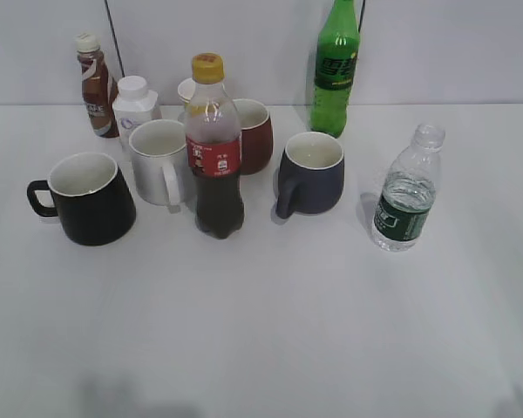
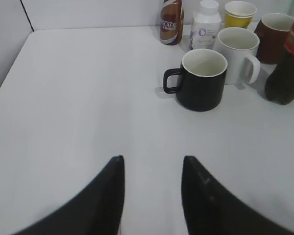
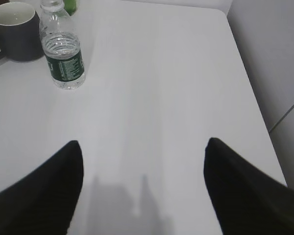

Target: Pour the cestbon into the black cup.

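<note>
The cestbon (image 1: 407,193) stands upright and uncapped at the right of the white surface (image 1: 270,331), ahead and to the left of the right end effector (image 3: 142,186), whose fingers are spread wide and empty. That arm is the nearer. The black cup (image 1: 85,198) sits far left, ahead of the left end effector (image 2: 152,196), also open and empty.

Cestbon (image 1: 407,193) stands far right on desk (image 1: 270,331); black cup (image 1: 84,198) far left. Cola bottle (image 1: 214,148) between, mugs (image 1: 312,172) just behind.
</note>
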### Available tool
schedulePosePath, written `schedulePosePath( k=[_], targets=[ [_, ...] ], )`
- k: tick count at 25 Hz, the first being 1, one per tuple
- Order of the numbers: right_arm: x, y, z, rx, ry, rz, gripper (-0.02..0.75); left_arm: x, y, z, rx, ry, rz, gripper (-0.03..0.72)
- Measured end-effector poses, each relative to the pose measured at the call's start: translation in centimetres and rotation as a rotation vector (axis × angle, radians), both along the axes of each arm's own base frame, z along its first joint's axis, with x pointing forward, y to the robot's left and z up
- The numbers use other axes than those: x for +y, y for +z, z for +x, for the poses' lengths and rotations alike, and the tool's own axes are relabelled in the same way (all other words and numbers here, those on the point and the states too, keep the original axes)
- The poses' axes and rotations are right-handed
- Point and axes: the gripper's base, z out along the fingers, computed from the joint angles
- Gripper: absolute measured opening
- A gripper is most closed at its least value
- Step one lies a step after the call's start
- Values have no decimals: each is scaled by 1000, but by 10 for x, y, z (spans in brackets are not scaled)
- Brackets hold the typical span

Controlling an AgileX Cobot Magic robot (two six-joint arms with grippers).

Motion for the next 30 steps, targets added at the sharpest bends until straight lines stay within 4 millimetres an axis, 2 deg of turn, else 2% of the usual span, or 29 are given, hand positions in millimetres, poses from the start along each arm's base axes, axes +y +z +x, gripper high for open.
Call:
schedulePosePath(
  k=[16,21,24,27,30],
  targets=[
    [0,0,0,0,-2,5,589,0,0,0,0,0,0,286],
    [0,0,0,0,-2,5,589,-1,3,0,-20,-6,-9,249],
    [0,0,0,0,-2,5,589,-3,20,2,-179,-25,-42,243],
    [0,0,0,0,-2,5,589,-3,41,5,-419,-29,-54,243],
    [0,0,0,0,0,0,589,-3,52,17,-559,-23,-26,242]
  ],
)
